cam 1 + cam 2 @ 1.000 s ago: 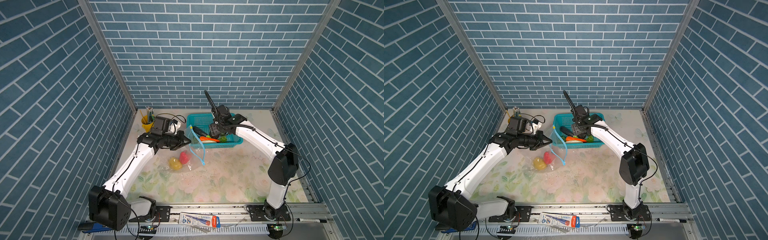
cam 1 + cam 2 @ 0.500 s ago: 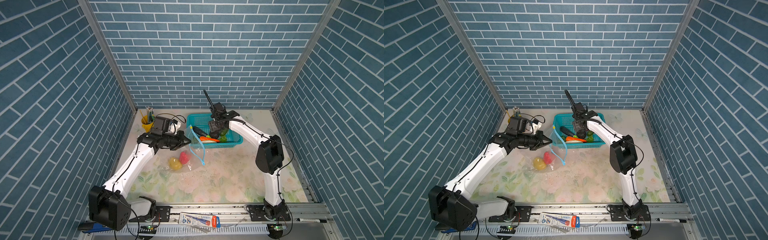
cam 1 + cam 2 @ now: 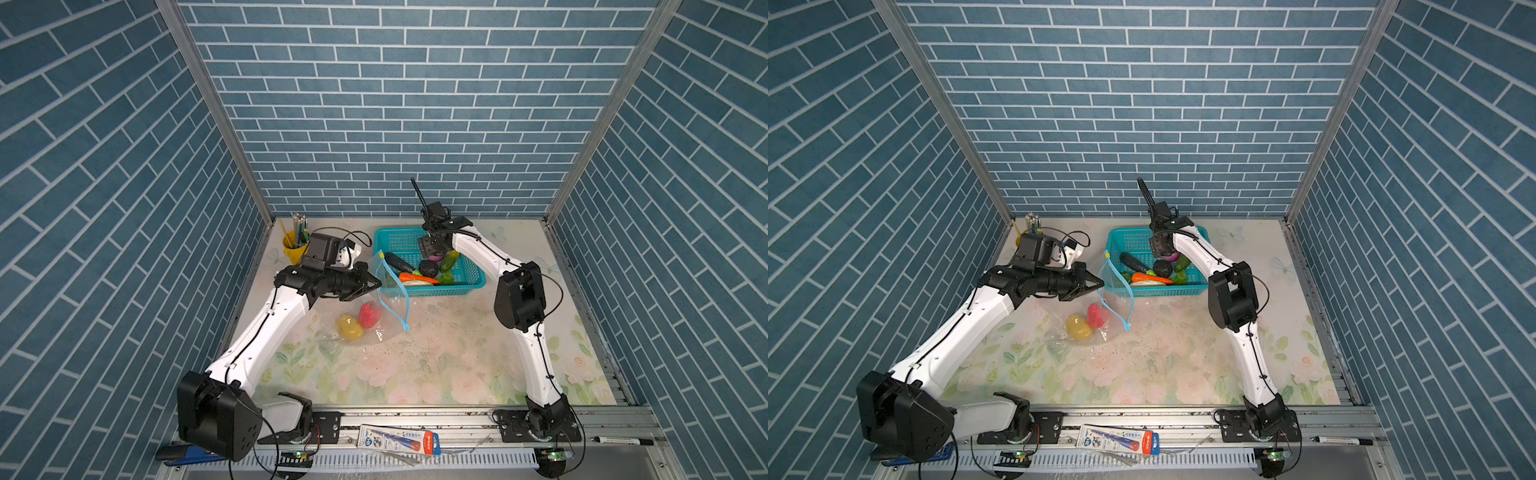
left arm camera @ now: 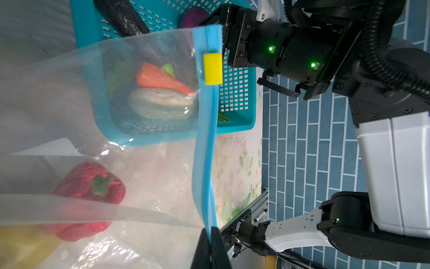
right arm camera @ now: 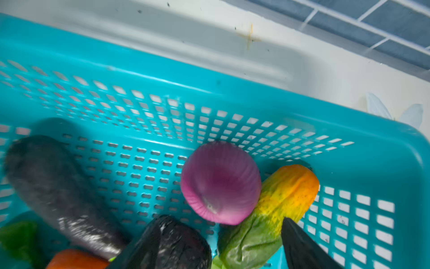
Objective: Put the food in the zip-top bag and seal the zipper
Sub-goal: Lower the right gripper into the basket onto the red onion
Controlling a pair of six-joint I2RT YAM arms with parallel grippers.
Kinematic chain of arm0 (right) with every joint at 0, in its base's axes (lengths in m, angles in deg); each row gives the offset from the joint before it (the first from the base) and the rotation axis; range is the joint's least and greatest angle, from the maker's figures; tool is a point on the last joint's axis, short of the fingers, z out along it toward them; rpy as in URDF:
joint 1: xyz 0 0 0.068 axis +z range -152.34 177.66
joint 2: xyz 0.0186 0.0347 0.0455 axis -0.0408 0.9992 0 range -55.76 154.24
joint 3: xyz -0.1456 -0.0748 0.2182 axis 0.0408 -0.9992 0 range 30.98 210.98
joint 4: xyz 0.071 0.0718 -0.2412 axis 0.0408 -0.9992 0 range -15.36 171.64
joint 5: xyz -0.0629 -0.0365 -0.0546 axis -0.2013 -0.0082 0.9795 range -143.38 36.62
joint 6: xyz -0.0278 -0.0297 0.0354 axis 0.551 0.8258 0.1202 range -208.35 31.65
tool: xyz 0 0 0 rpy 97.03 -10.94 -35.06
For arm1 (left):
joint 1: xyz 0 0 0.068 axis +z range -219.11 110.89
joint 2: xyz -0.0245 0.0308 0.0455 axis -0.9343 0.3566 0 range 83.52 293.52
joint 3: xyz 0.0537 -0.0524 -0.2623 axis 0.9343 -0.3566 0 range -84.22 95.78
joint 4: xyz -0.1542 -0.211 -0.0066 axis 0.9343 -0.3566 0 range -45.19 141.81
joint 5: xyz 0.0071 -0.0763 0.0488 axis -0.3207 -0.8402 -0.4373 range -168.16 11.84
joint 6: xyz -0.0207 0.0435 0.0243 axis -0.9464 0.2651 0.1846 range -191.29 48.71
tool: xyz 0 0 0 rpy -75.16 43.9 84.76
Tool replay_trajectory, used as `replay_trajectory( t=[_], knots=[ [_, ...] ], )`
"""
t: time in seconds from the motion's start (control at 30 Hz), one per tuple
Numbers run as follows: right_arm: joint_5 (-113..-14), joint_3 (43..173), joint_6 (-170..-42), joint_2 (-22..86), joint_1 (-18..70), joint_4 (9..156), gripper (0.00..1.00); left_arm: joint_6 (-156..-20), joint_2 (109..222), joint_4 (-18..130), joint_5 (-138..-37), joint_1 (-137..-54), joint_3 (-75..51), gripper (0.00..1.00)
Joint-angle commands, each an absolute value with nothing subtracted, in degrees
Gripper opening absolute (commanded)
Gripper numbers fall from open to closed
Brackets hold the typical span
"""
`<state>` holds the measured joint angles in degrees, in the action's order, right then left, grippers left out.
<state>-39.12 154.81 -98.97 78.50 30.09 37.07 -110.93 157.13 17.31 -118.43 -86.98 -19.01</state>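
quick rundown: left fingers (image 4: 202, 251) are clamped tight on the zipper (image 4: 204, 151), pinching the light-blue strip partway along & holding that edge of the zip-top bag (image 3: 376, 334) up off the worktop (image 3: 436, 357); the strip's two sides bow apart in both top views, so the mouth is open & faces the teal basket (image 3: 457, 287); yellow slider tab (image 4: 213, 68) sits at the strip's far end, right by the basket's near-left corner. bag itself lies on the worktop just in front of the basket, btw the left arm & the basket; inside it are the red pepper (image 3: 369, 314) & yellow potato (image 3: 350, 327), touching each other, away from the mouth.

right fingers (image 5: 302, 246) are spread apart w/ nothing between them; they hang inside the basket near its back wall, purple onion (image 5: 220, 184) just ahead of them. only one finger is clear in the wrist view; the other blends into a dark round piece (image 5: 176, 244). onion leans on a yellow-green cucumber-like vegetable (image 5: 286, 193); long dark eggplant (image 5: 58, 186) lies apart on its other side; orange carrot (image 3: 417, 277) rests on the white radish (image 4: 162, 103) by the basket's front wall, green leafy bits (image 5: 18, 235) next to them. yellow pen cup (image 3: 294, 248) stands in the back-left corner, well apart.
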Motion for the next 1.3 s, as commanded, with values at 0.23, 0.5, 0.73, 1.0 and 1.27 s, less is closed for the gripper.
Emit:
replay_trajectory(
  t=[0.23,0.5,0.73,1.0,1.27],
  knots=[
    [-39.7,161.2,-98.1,83.3,29.3,35.3,0.89,-109.5,158.0,16.2,-118.1,-86.8,-18.3,0.00],
    [-39.4,164.5,-98.0,86.8,29.1,34.6,0.90,-109.4,158.1,16.3,-118.1,-86.8,-18.4,0.00],
    [-39.6,166.7,-97.7,88.9,29.0,34.4,0.90,-109.3,158.4,16.3,-118.1,-86.8,-18.4,0.00],
    [-40.0,169.4,-97.2,91.8,28.7,33.9,0.91,-109.3,158.4,16.2,-118.1,-86.7,-18.2,0.00],
    [-40.3,169.8,-97.1,92.7,28.7,33.6,0.85,-109.3,159.0,16.2,-118.2,-86.8,-18.0,0.00]
  ],
)
